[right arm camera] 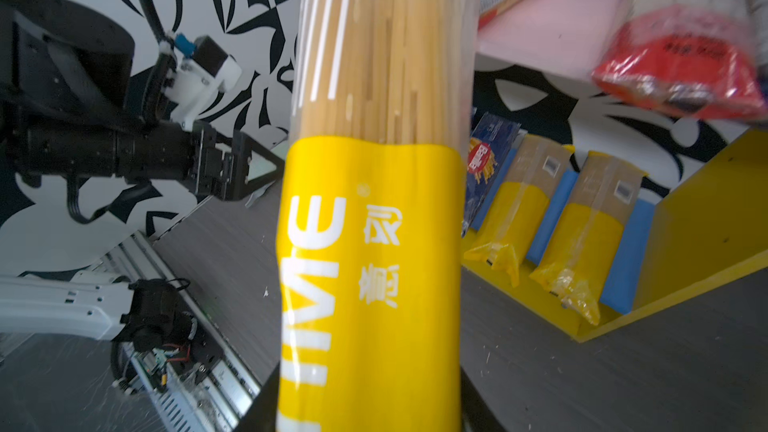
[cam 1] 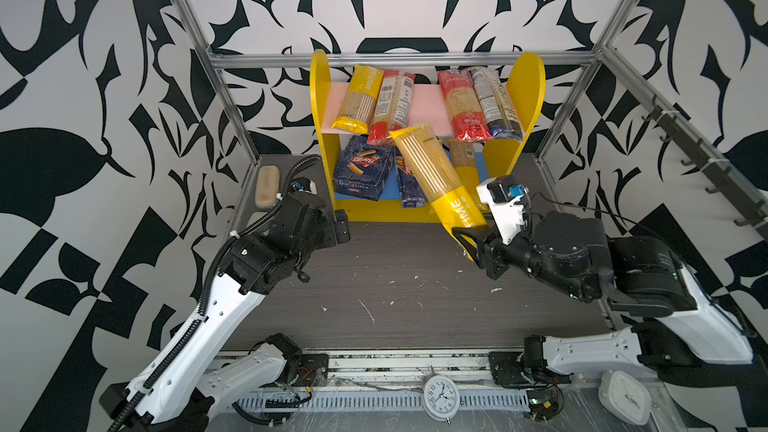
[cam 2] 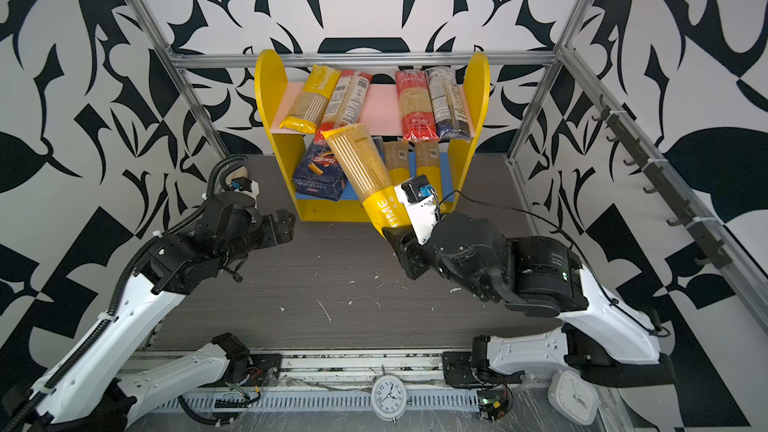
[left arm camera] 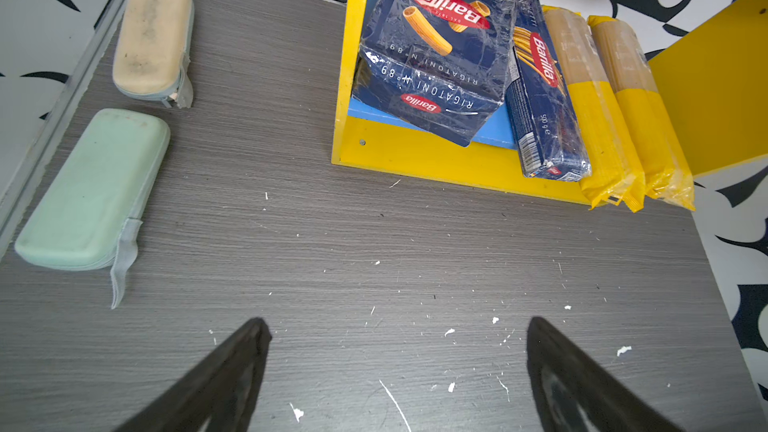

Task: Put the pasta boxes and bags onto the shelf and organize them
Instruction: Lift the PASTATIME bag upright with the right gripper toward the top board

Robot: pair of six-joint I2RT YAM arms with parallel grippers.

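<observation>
Lettering: held bag (right arm camera: 370, 243) shows white "IME" + a few Chinese chars on its yellow end in R wrist view; in both top views it reads "TIME". Rest of the bag is clear film w/ pale spaghetti and thin white stripes. R gripper (cam 1: 471, 238) is clamped on that yellow end. The bag is off the table (cam 1: 395, 284), tilted, clear end up by the front edge of the pink board (cam 1: 428, 112) of the shelf (cam 1: 319, 89). Contact w/ the board: can't tell.

Rigatoni box (left arm camera: 436, 47): dark blue, red oval "Barilla", "RIGATONI N°89", tube pasta pic, shiny wrinkled wrap. It lies skewed at the left end of the blue board (left arm camera: 494, 137), one corner over the yellow front lip. Spaghetti box (left arm camera: 540, 93) sits just beside it: narrow, "Barilla", "500 g e", barcode, end past the lip. Next along, two yellow-end bags (left arm camera: 602, 126) lie side by side, a small gap between them, ends over the lip.

Pink board carries four bags, ends overhanging the front: yellow bag (cam 1: 357, 97) w/ "TIME" legible, red bag (cam 1: 390, 105) label side up w/ barcode, a gap, second red bag (cam 1: 459, 105), then blue bag (cam 1: 496, 103) w/ white label. Small print unreadable.

L gripper (left arm camera: 397, 322) is spread wide, nothing between its fingers, over bare table near the shelf's front left corner. Beige case (left arm camera: 153, 35) and green case (left arm camera: 95, 189) lie by the table's left edge.
</observation>
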